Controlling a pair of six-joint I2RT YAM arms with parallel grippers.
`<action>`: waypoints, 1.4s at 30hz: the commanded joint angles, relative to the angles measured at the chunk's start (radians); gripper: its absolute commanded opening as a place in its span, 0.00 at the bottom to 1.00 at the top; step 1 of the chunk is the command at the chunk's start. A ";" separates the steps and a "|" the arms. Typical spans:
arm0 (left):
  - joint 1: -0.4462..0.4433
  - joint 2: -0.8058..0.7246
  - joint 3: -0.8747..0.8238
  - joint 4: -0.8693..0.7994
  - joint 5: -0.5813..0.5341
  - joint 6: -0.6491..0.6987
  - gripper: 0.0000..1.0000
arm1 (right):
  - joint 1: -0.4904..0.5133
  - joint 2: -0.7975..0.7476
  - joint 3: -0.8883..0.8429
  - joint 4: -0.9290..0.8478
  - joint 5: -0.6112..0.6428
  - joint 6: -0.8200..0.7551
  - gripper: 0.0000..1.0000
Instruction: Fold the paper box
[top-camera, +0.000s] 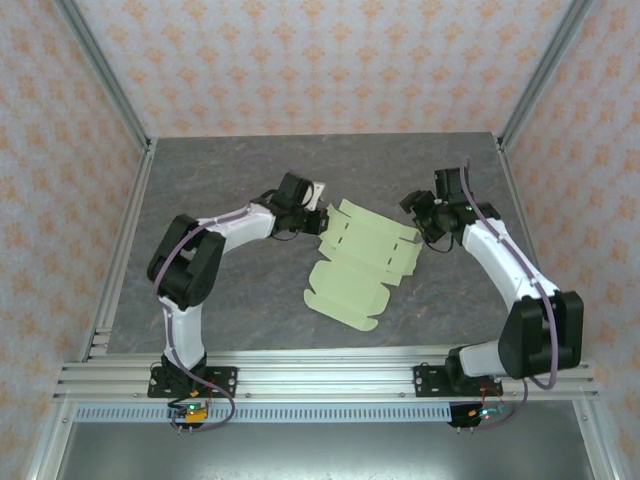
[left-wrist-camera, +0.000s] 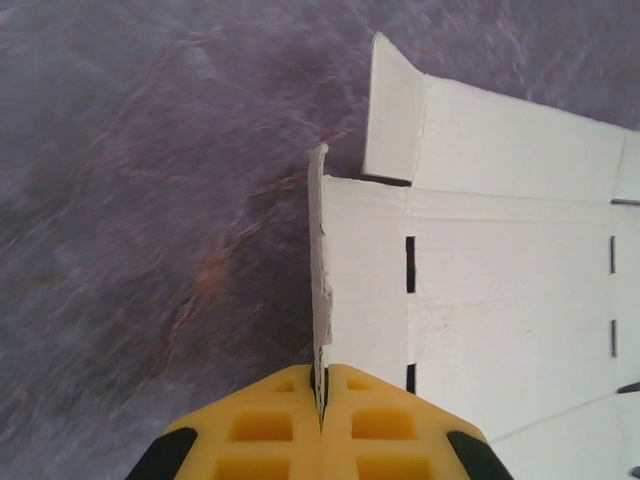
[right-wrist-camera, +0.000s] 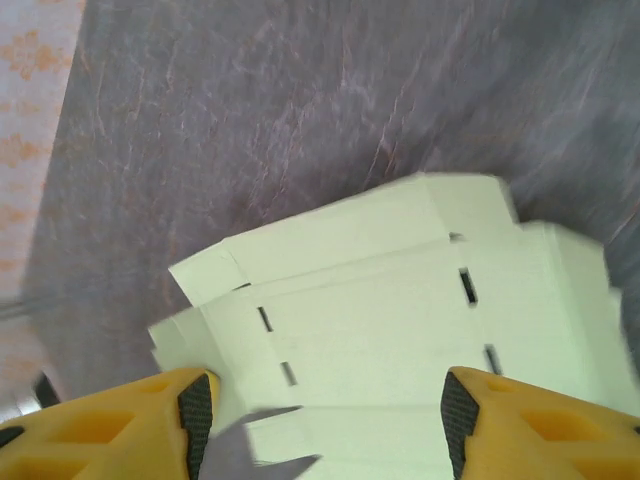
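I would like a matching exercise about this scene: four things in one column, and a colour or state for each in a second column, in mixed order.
1. left gripper
2. right gripper
3. paper box
4. table

A. grey, marbled
B. open, over the paper box
C. pale green sheet, mostly flat
D. shut on a raised flap

Pairs: 1-D, 2-B, 3-C, 4-A

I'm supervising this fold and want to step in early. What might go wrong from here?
The left gripper is shut on just the thin edge of a raised flap; a pull could tear or crumple it. The right gripper is open over the paper box, not holding it, so the sheet may slide on the table rather than crease.
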 joint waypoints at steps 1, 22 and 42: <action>-0.009 -0.102 -0.161 0.340 -0.069 -0.198 0.00 | 0.006 0.043 0.072 0.036 -0.086 0.324 0.64; -0.157 -0.273 -0.534 0.970 -0.305 -0.070 0.00 | 0.093 0.391 0.386 -0.006 -0.157 0.666 0.69; -0.120 -0.255 -0.540 0.895 -0.348 -0.114 0.17 | 0.138 0.450 0.373 0.136 -0.166 0.592 0.00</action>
